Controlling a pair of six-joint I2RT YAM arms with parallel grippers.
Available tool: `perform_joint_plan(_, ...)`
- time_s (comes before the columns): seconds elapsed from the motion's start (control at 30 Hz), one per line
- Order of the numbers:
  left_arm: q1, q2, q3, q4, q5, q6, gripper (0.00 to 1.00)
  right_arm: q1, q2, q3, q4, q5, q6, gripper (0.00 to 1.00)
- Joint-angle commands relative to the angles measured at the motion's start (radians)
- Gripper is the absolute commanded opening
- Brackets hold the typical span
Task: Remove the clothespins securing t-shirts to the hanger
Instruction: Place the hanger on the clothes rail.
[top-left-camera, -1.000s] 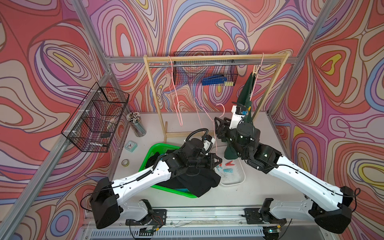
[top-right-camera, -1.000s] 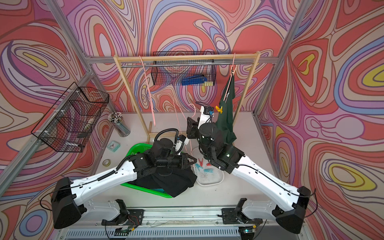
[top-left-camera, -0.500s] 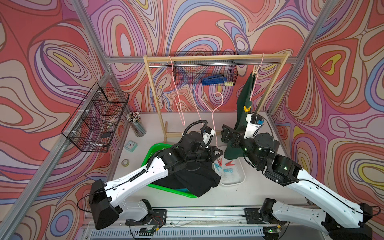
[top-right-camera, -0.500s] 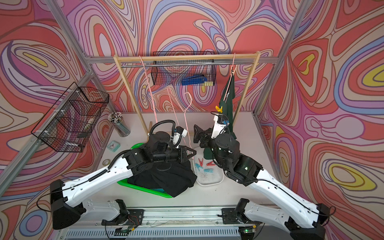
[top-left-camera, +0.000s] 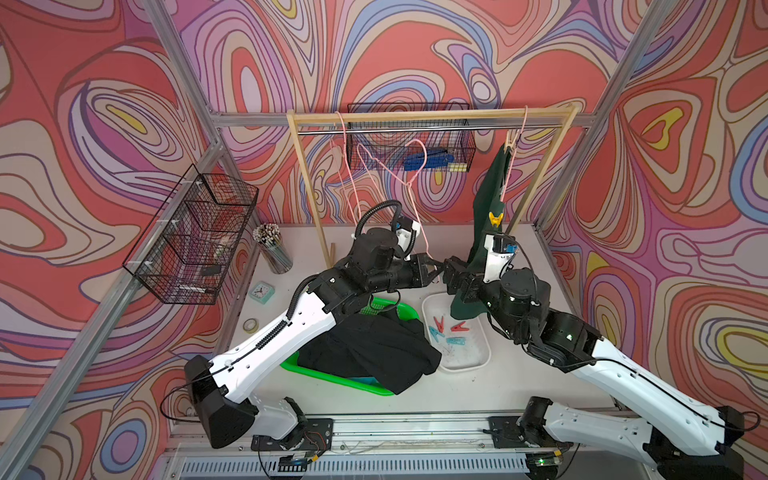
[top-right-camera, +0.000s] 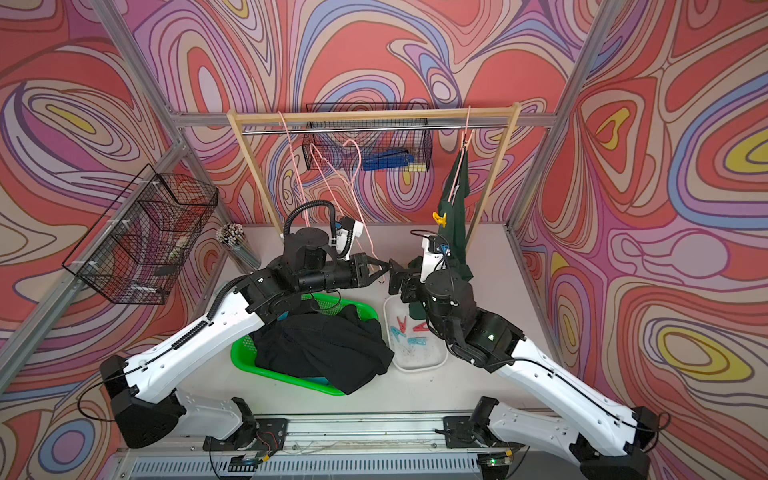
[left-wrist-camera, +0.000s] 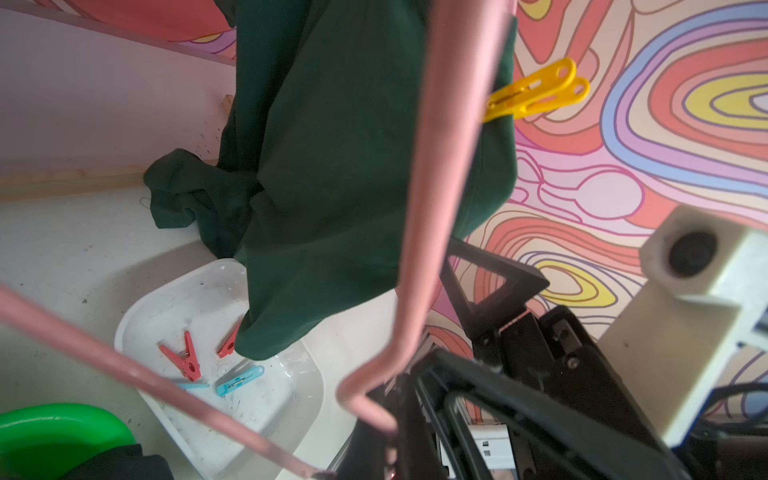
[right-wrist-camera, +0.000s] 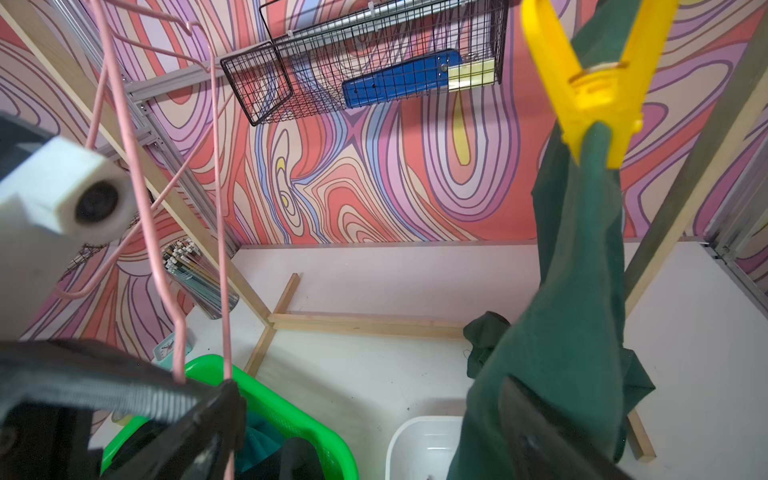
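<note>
The left gripper (top-right-camera: 384, 266) is clamped on the lower corner of a pink wire hanger (left-wrist-camera: 436, 187). The left wrist view shows that bend at its fingertips. Just beside it, the right gripper (top-right-camera: 392, 277) gapes wide and holds nothing.

A white plastic tray (top-left-camera: 478, 361) holds two red clothespins (top-left-camera: 439, 323) and two light-blue clothespins (top-left-camera: 456, 341). A green plastic basket (top-left-camera: 332, 376) carries the crumpled black t-shirt (top-left-camera: 374, 353).

The dark green t-shirt (top-left-camera: 484, 199) hangs below the wooden rail (top-left-camera: 415, 115), its hem drooping over the tray. A yellow clothespin (right-wrist-camera: 594, 83) pinches its cloth, seen closest in the right wrist view.
</note>
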Motion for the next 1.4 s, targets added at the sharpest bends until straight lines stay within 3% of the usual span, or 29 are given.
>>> perform_joint_plan(0.0,0.024,0.026,0.077,-0.001,0.018,-0.018,0.00,0.000,0.000,0.002,-0.028,-0.011,-0.045,0.98)
perform_joint_plan(0.47,0.106,0.145,0.246,0.066,0.059,-0.068,0.00,0.000,-0.004,-0.024,-0.017,-0.033,-0.088,0.98)
perform_joint_plan(1.23,0.237,0.165,0.214,0.147,0.096,-0.169,0.00,0.001,0.003,-0.010,-0.021,-0.017,-0.071,0.98)
perform_joint_plan(1.37,0.241,0.152,0.161,0.173,0.126,-0.179,0.07,0.000,0.015,0.000,-0.017,-0.018,-0.083,0.98)
